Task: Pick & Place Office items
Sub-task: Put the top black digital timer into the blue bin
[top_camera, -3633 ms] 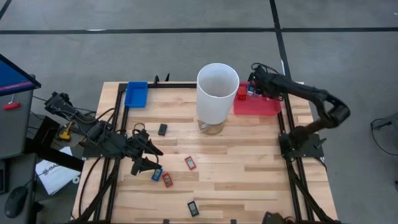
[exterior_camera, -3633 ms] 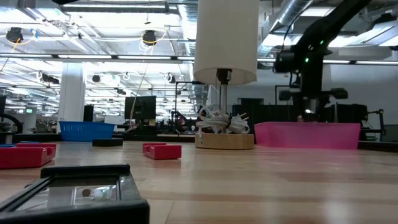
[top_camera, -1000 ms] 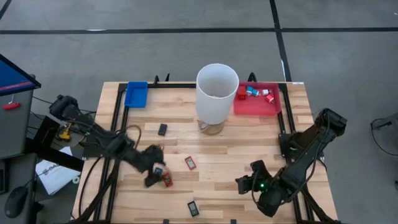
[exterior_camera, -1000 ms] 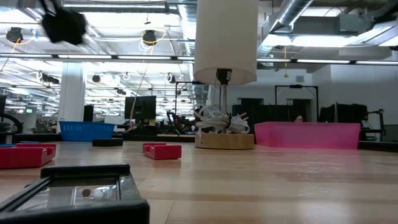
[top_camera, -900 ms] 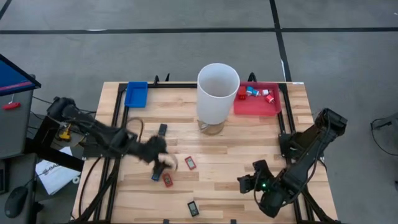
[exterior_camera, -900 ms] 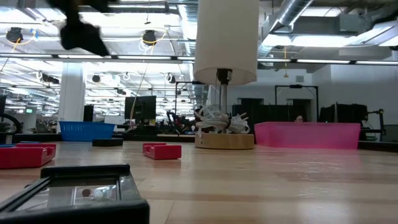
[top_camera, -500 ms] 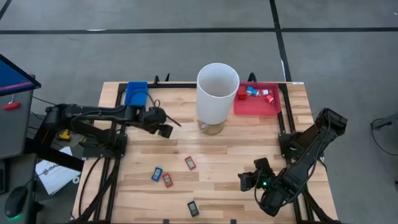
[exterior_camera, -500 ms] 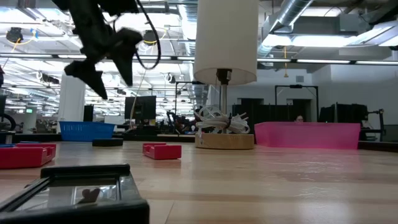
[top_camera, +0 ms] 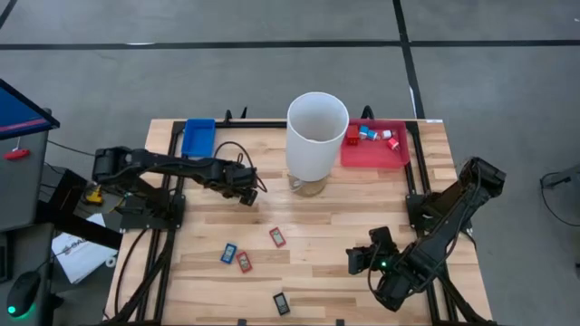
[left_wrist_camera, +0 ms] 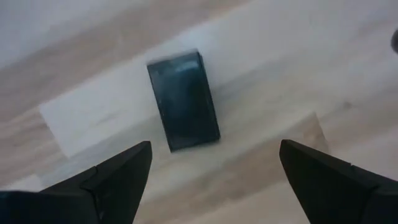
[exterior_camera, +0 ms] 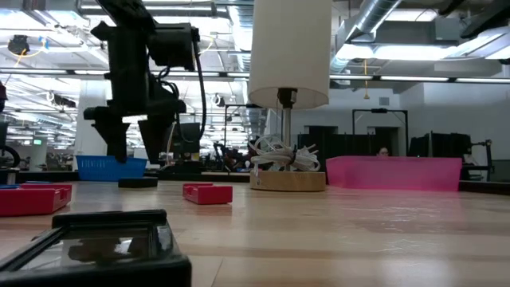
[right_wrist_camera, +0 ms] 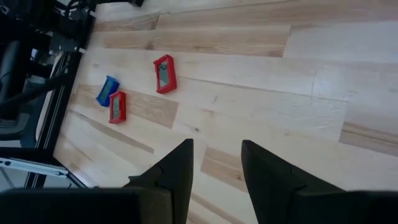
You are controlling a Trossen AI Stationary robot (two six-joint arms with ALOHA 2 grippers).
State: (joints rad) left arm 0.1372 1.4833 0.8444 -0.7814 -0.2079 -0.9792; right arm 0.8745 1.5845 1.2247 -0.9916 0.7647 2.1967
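The left gripper (top_camera: 243,187) hung over the wooden table (top_camera: 344,226), just left of the white cylinder (top_camera: 316,136), fingers spread wide and holding nothing. Under it lay a flat black piece (left_wrist_camera: 183,100) on the boards; in the wrist view its long axis ran lengthwise between the two fingertips (left_wrist_camera: 121,171), apart from both. The right gripper (top_camera: 361,260) waited near the table's front right, fingers partly parted and empty.
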